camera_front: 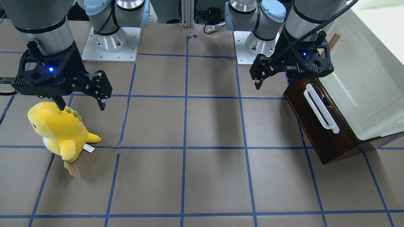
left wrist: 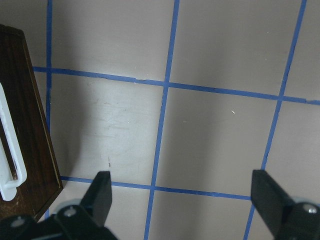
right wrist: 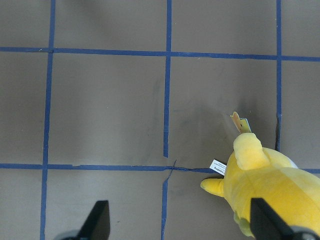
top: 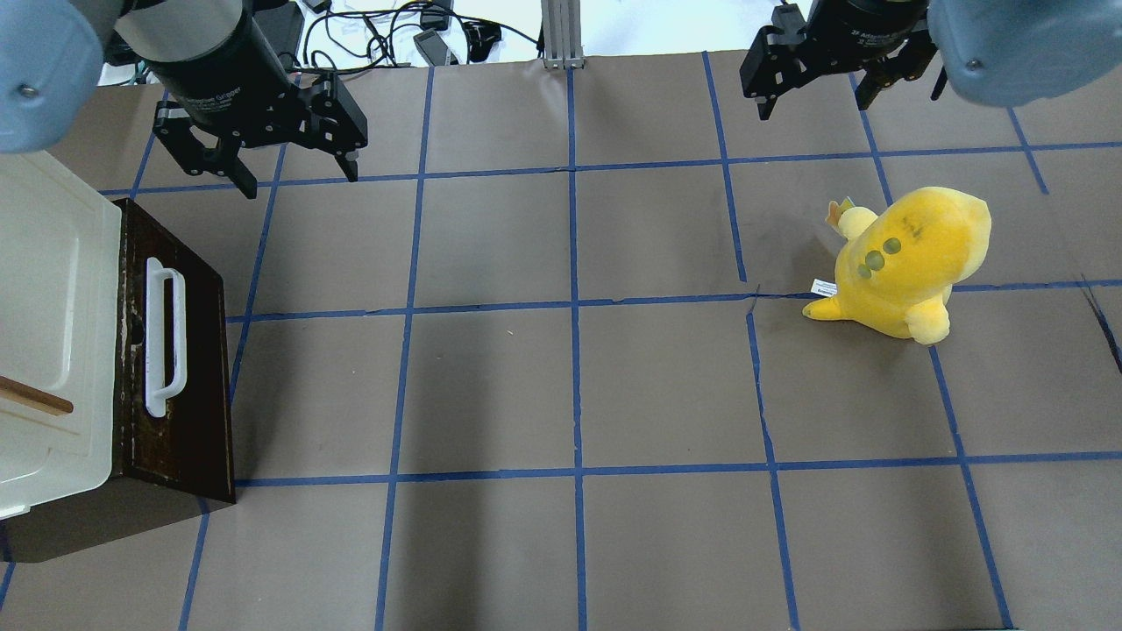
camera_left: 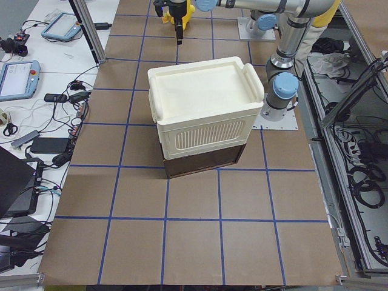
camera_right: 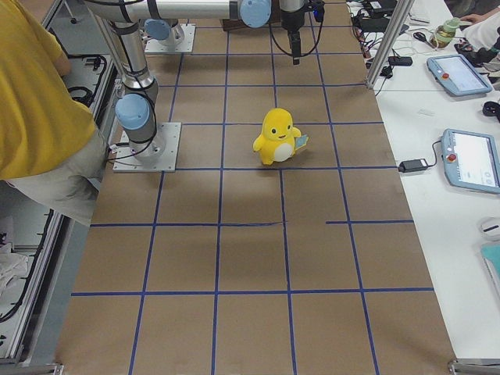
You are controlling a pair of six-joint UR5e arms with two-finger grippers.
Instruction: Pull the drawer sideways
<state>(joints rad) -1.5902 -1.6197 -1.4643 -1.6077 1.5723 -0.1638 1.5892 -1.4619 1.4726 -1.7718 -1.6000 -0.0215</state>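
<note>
The drawer (top: 197, 377) has a dark brown wooden front and a long white bar handle (top: 165, 337). It sits under the cream-white cabinet (top: 44, 289) at the table's left end. It also shows in the front-facing view (camera_front: 318, 132) and at the left edge of the left wrist view (left wrist: 30, 125). My left gripper (top: 301, 180) is open and empty. It hangs above the table, apart from the drawer and beyond one end of the handle; its fingers (left wrist: 100, 192) frame bare table. My right gripper (top: 813, 103) is open and empty above the table near the yellow plush.
A yellow plush toy (top: 903, 263) stands on the table's right half, just under the right gripper (camera_front: 82, 105). The cabinet carries a small brown wooden handle (top: 35, 396). Blue tape lines grid the brown table. A person in yellow (camera_right: 31, 94) stands by the robot base.
</note>
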